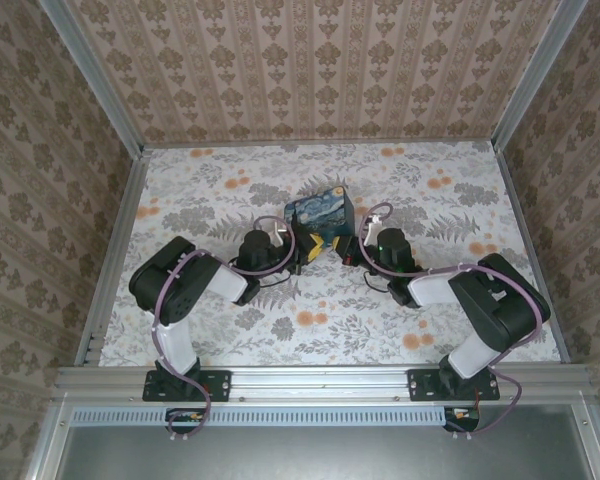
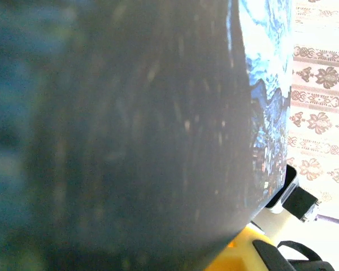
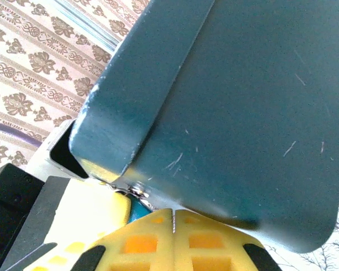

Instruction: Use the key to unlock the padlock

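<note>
The padlock (image 3: pixel 136 210) shows as a small teal body under the bottom corner of the dark-blue painted box (image 3: pixel 243 101), with its thin metal shackle (image 3: pixel 137 192) at the box's edge. My right gripper (image 3: pixel 174 214) is shut on the key (image 3: pixel 173 224), a thin metal sliver pinched between its yellow fingers (image 3: pixel 214 243), just right of the padlock. A pale yellow finger (image 3: pixel 85 217) of my left gripper lies against the padlock's left side. From above, the left gripper (image 1: pixel 310 251) and right gripper (image 1: pixel 348 250) meet at the box's near face.
The box (image 1: pixel 320 213) stands mid-table on the floral cloth (image 1: pixel 310 320). In the left wrist view the box (image 2: pixel 130 141) is pressed close to the lens. Metal frame rails (image 1: pixel 115 250) and patterned walls enclose the table.
</note>
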